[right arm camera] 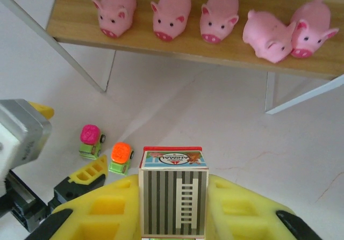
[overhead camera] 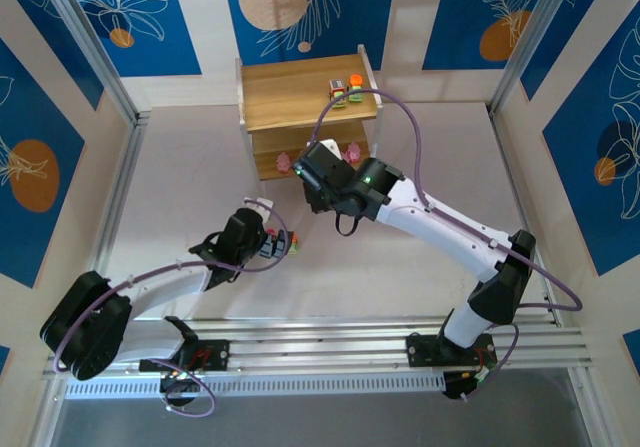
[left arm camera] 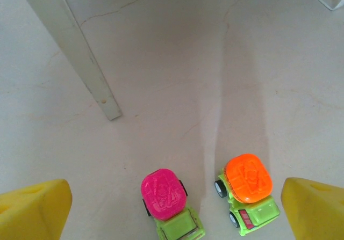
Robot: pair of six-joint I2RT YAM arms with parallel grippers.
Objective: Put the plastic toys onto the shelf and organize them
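Observation:
The shelf (overhead camera: pixel 295 92) stands at the back of the table. Two blocky green toys (overhead camera: pixel 346 89) sit on its top board. Five pink pigs (right arm camera: pixel 170 6) line the lower board (right arm camera: pixel 70 22). My right gripper (right arm camera: pixel 173 210) is shut on a grey striped box-truck toy (right arm camera: pixel 173 194), held above the table in front of the lower board. My left gripper (left arm camera: pixel 174 202) is open low over the table. A pink-topped truck (left arm camera: pixel 164 194) and an orange-topped truck (left arm camera: pixel 248 180) stand side by side between its yellow fingers (left arm camera: pixel 35 210), touching neither.
A white shelf leg (left arm camera: pixel 80 52) slants across the table ahead of the left gripper. The right arm (overhead camera: pixel 440 222) reaches diagonally across the middle of the table. Metal frame rails (overhead camera: pixel 115 197) line the sides and the near edge.

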